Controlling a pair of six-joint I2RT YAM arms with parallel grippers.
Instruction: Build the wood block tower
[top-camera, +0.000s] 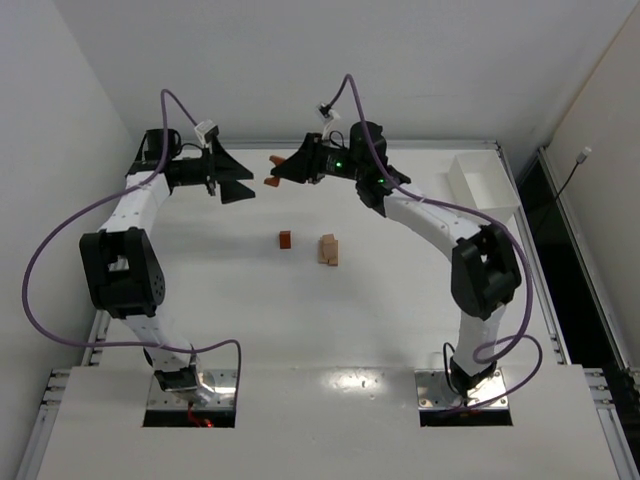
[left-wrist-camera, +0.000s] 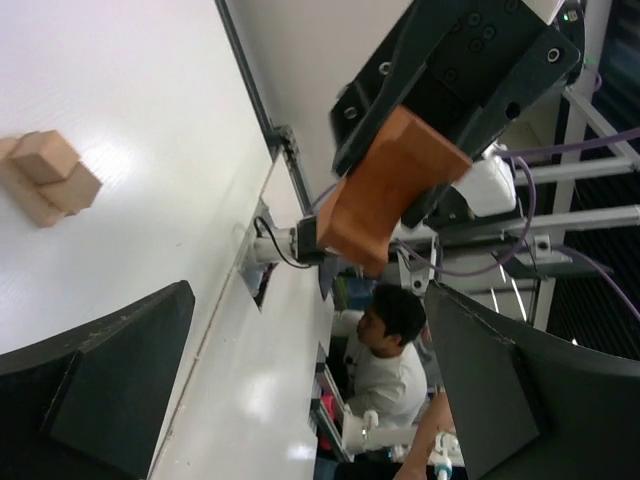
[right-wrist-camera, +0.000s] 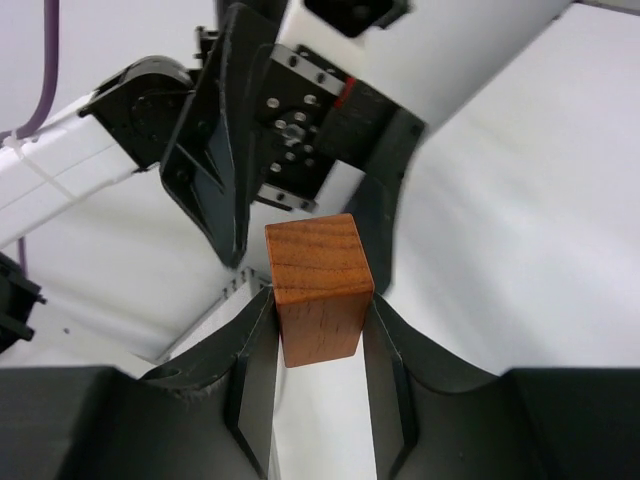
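Note:
My right gripper (right-wrist-camera: 318, 335) is shut on a reddish-brown wooden block (right-wrist-camera: 318, 285), held in the air above the table's far middle (top-camera: 271, 182). The left wrist view shows this same block (left-wrist-camera: 390, 190) gripped by the right arm's black jaws. Just to its left, my left gripper (top-camera: 243, 183) faces it with jaws wide open and nothing between the fingers (left-wrist-camera: 110, 390). On the table lie a small reddish-brown cube (top-camera: 285, 240) and a pale tan stack of blocks (top-camera: 328, 249), also seen in the left wrist view (left-wrist-camera: 45, 175).
A white rectangular tray (top-camera: 483, 182) stands at the far right of the table. Purple cables loop from both arms. Walls close in the table at the back and left.

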